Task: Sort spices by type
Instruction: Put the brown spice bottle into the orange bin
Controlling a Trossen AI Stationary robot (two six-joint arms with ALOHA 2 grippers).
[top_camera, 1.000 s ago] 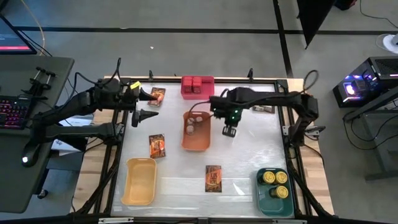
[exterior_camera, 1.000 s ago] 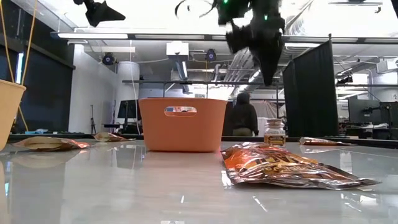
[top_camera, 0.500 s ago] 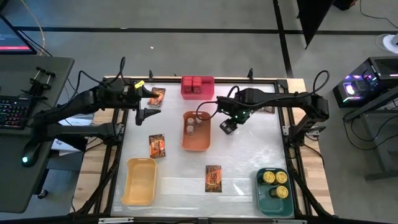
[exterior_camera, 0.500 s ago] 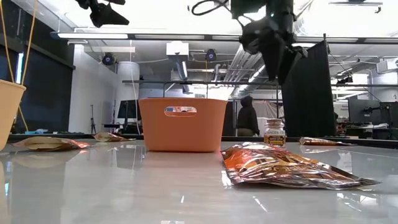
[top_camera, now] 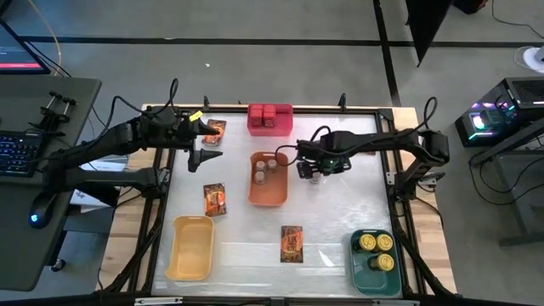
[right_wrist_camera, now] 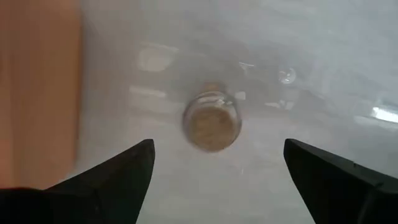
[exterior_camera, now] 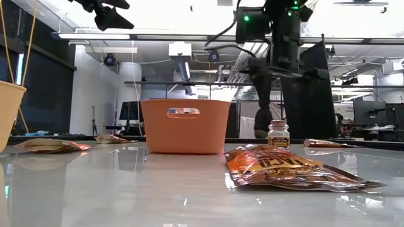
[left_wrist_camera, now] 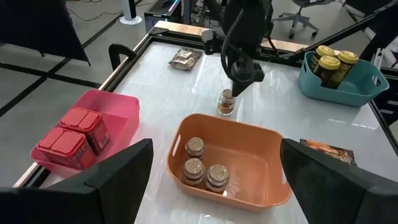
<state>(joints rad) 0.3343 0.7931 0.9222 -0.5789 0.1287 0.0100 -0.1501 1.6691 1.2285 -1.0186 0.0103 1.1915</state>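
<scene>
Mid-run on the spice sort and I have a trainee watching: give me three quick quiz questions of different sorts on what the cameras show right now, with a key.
1. True or false: the right gripper is shut on the loose jar.
2. How many jars lie in the orange bin? A) one B) three C) five
3. Fill in: the yellow-topped tins sit in the ____ bin.

Key:
1. False. Its fingers stand open above the jar, which stands alone on the table.
2. B
3. teal
</scene>
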